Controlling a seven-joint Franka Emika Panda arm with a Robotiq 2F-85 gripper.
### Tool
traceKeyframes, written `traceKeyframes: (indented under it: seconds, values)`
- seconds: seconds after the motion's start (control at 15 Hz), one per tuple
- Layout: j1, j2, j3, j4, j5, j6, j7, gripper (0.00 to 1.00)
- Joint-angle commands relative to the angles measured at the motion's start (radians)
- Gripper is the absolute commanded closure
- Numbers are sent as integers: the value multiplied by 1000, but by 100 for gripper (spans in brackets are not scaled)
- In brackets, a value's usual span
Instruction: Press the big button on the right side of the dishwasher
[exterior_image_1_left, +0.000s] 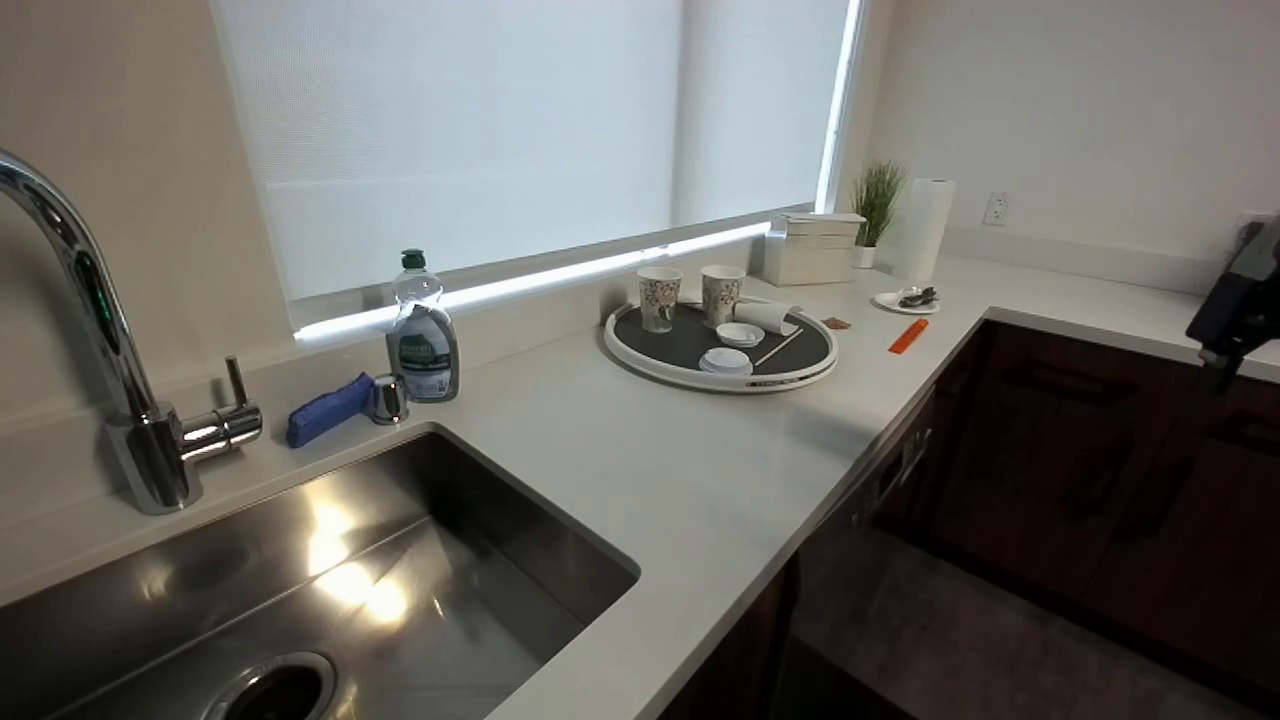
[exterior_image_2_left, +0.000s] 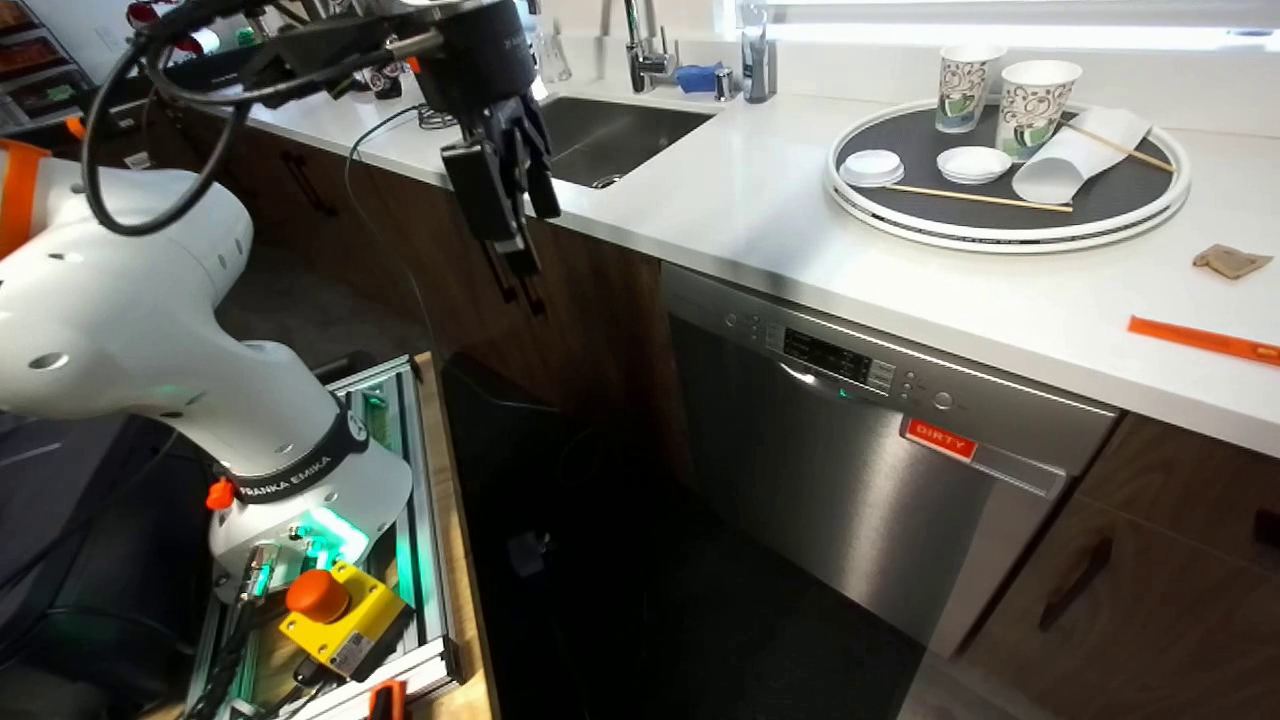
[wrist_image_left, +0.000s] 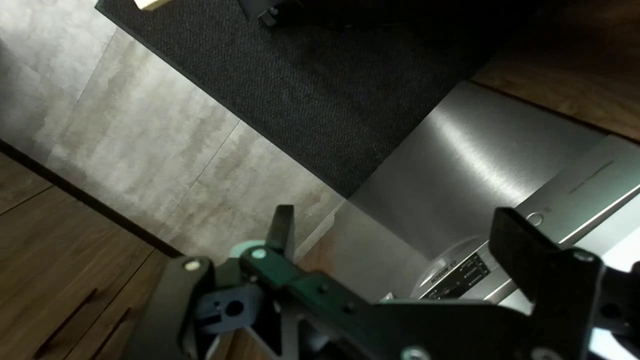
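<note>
The button (exterior_image_2_left: 942, 400), well apart from the spread end effector (wrist_image_left: 392, 220), was probably stiff, requiring central fingertip pressure.

Orange-banded white arm (exterior_image_2_left: 170, 310); black claw (wrist_image_left: 393, 222)

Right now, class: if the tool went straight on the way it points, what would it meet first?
Probably the dark floor mat, as the tool points mostly downward. Depth is unclear, though: the front of the dishwasher also lies near that line in the wrist view, so it might come first.
</note>
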Motion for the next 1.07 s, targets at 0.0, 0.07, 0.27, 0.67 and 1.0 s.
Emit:
traceKeyframes:
  seconds: [0.0,0.07,0.27,0.67,1.0]
  values:
    - [-27,60,-81,-35,-73,175,-113,0]
    - [-28,86,-107,-39,-77,226,-153,0]
    - [-1,169,-202,-24,-43,331,-319,0]
    - [-28,210,-208,-16,-37,358,-334,0]
    - [-26,220,-208,-6,-37,358,-334,0]
